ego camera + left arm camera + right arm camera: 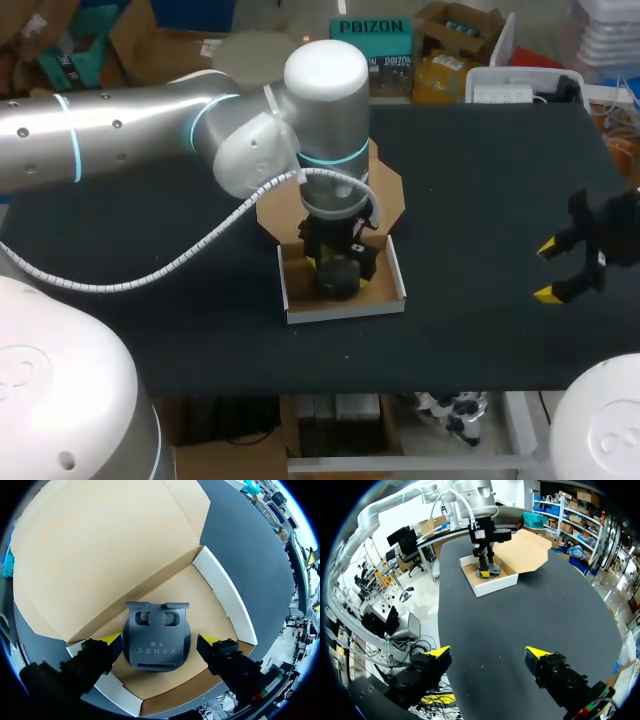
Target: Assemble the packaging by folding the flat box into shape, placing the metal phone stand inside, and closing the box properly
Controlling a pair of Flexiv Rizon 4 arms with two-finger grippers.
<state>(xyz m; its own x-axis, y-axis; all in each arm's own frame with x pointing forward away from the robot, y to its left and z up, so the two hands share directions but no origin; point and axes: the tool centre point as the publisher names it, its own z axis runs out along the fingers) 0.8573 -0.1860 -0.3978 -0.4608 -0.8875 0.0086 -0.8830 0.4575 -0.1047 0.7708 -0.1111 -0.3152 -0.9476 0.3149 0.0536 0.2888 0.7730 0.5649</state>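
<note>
The left gripper (159, 640) is open astride the stand (157, 630) in the box (225, 600); it should lift straight up, without nudging it. The right gripper (556, 270) hangs open near the bench's (480, 200) right edge.

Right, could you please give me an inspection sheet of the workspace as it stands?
Surface: black table, bare on the right.
Job's things: box folded up, lid open behind it; phone stand lying inside.
Clutter: nothing seen.
Grippers: left gripper open, down in the box astride the stand; right gripper open, empty, over bare table.
Cables: white coiled hose hanging off the left arm.
Surroundings: boxes beyond the table, stocked shelves, desks and chairs.
</note>
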